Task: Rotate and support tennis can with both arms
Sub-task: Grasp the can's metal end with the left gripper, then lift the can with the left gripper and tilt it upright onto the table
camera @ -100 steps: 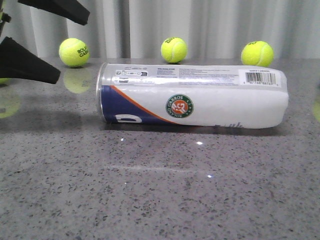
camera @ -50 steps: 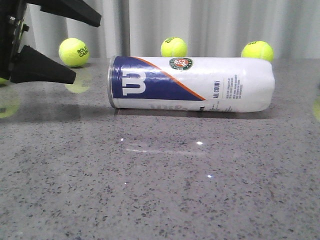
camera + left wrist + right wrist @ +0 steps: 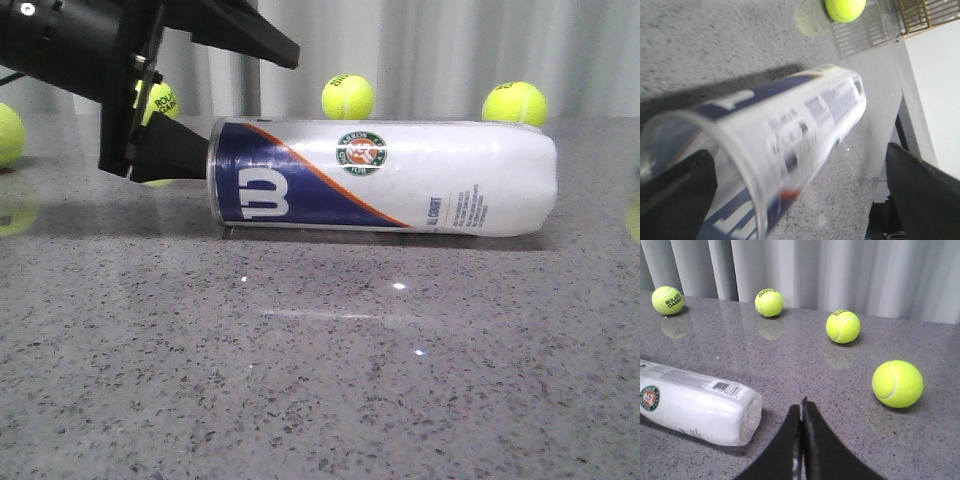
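Observation:
The tennis can [image 3: 400,178] lies on its side on the grey stone table [image 3: 320,380], silver rim to the left, navy Wilson label and round logo facing the camera. My left gripper [image 3: 252,106] is open, with one finger above the rim end and the other finger [image 3: 170,155] against it. In the left wrist view the can [image 3: 790,130] runs between the wide-open jaws of the left gripper [image 3: 797,150], close to one finger [image 3: 675,195]. My right gripper [image 3: 801,405] is shut and empty, just off the can's closed end [image 3: 705,412]. It is out of the front view.
Tennis balls rest along the back of the table [image 3: 348,98] [image 3: 514,103], with one [image 3: 158,98] behind the left gripper and one [image 3: 6,135] at the left edge. The nearest ball [image 3: 897,383] lies beside the right gripper. A grey curtain [image 3: 440,50] hangs behind.
The can has rolled so the Wilson label now faces front. My left gripper has moved right, up to the can's rim end, with its fingers either side of it.

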Robot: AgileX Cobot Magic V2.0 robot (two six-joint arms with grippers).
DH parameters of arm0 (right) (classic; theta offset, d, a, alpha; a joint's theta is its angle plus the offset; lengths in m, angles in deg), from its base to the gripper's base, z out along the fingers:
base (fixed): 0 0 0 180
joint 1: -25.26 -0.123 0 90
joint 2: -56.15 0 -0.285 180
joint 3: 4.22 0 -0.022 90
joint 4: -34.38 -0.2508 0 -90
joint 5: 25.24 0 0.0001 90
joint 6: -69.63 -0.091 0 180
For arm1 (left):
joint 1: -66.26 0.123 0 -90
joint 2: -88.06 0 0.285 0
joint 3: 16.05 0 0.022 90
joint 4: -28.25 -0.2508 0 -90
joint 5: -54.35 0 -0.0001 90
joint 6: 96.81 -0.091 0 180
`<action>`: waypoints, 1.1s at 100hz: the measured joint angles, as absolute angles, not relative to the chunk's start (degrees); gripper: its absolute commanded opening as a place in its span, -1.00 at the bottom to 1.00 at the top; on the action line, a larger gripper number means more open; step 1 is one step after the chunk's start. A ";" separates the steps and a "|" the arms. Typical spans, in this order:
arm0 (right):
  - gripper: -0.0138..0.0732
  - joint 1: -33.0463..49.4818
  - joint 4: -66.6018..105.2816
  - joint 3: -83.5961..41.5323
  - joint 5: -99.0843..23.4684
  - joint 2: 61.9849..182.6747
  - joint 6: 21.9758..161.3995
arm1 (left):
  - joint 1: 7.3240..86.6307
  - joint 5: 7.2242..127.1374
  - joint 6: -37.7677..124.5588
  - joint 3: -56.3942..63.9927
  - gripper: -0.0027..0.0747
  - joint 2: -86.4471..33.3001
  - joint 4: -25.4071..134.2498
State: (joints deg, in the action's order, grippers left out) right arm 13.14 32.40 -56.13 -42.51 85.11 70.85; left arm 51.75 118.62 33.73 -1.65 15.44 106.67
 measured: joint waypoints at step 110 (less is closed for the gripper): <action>-0.84 13.14 32.40 -56.13 -42.51 85.11 70.85 | 52.83 123.50 35.51 -16.54 -0.99 -1.54 86.54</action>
State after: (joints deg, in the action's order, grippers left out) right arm 13.14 32.40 -56.13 -42.51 85.11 70.85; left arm 52.83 123.50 35.51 -16.54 -1.54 86.54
